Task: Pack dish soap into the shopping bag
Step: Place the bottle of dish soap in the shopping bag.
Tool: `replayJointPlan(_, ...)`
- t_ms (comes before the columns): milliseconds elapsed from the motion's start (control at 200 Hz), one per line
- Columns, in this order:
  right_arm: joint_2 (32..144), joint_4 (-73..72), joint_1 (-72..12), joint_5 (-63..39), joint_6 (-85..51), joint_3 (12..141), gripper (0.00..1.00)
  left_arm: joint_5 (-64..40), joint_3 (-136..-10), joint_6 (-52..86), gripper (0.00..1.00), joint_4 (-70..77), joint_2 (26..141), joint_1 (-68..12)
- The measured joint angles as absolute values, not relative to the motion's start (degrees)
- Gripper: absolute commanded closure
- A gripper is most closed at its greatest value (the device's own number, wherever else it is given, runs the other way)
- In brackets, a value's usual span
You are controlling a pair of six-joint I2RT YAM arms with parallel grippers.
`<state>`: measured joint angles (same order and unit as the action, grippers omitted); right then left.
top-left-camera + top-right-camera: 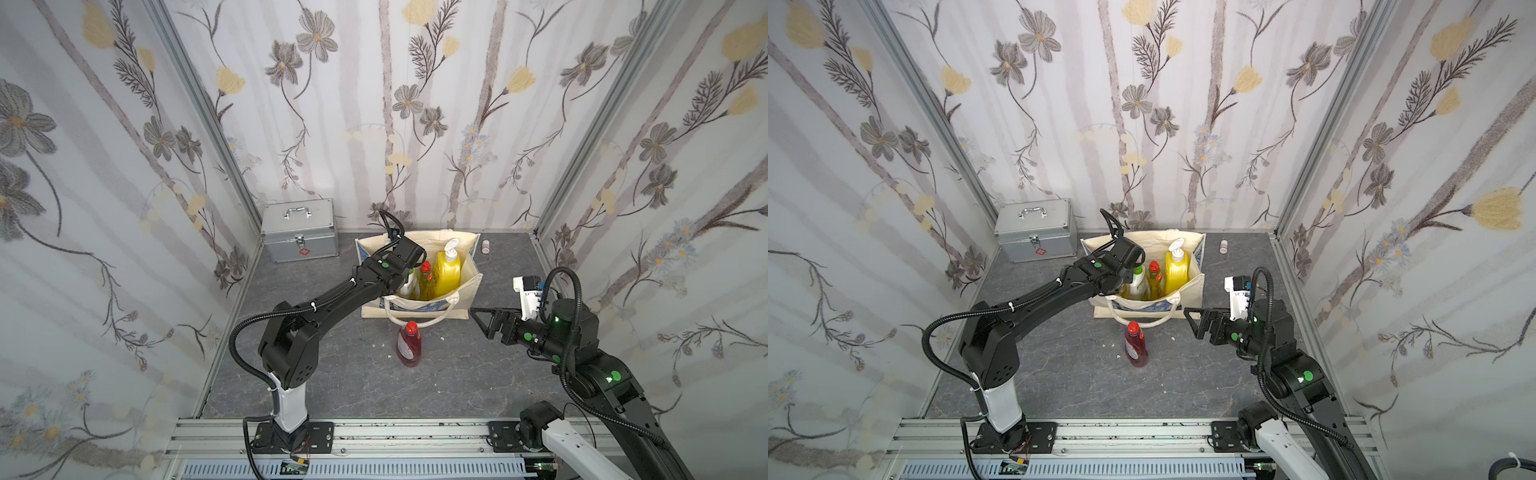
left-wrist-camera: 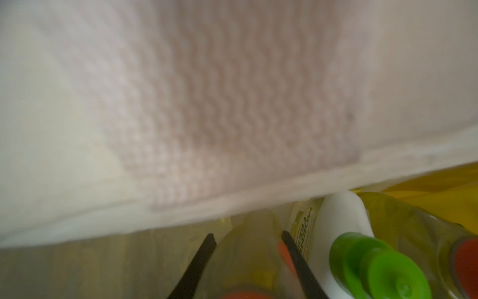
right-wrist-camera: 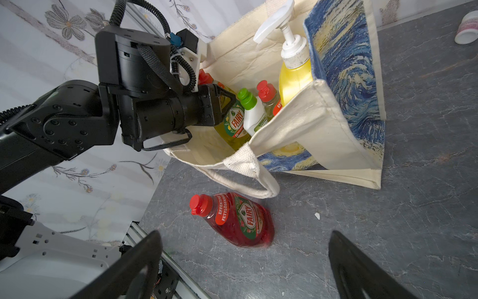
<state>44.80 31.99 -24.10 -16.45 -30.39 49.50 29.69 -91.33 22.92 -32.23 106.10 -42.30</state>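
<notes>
In the shopping bag (image 3: pixel 315 134), left claw (image 2: pixel 247 236) tight around yellow-green bottle (image 3: pixel 234 121); right claw (image 1: pixel 482 321) wide apart near red bottle (image 1: pixel 408 347)

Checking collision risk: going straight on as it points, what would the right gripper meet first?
Likely the red bottle in front of the bag; depth is unclear, so possibly the bag's handle instead.

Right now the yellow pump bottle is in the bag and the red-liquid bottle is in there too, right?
Only the red-liquid bottle is wrong: it is on the table, outside the shopping bag. The yellow pump bottle is in the bag, as both top views show.
</notes>
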Motion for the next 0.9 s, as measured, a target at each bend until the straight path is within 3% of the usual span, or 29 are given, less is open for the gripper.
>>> replayJointPlan(595,44.6,32.0,-24.1,-16.4,-30.5,49.1,0.00,27.7,-84.4,23.8,0.66,-23.9,106.1,-41.3)
replayJointPlan(899,44.2,31.9,-24.1,-16.4,-31.5,48.8,0.00,27.0,-84.5,24.0,0.51,-23.8,106.1,-41.2)
